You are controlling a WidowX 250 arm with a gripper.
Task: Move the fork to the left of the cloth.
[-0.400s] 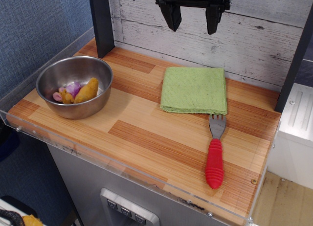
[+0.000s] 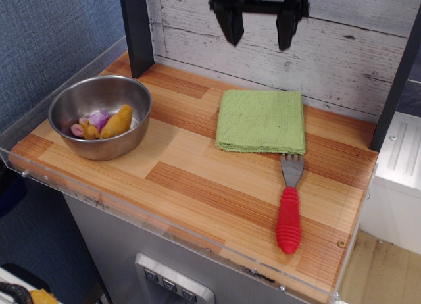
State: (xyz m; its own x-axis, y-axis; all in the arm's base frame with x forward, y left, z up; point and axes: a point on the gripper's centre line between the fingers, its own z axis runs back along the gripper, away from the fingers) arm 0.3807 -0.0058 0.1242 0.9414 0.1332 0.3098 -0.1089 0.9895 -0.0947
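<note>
My black jaws are hanging wide apart and empty above the folded light-green cloth [image 2: 262, 121]. The red-handled metal fork [image 2: 289, 205] is lying on the wooden bench [image 2: 197, 179], tines touching the cloth's near right edge.

Bare wood separates the cloth [image 2: 262, 121] from the bowl [image 2: 100, 116].

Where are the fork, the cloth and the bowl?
fork [image 2: 289, 220]: main view, on the red handle.
cloth [image 2: 262, 120]: main view, middle of the green fabric.
bowl [image 2: 122, 139]: main view, outer steel wall.
</note>
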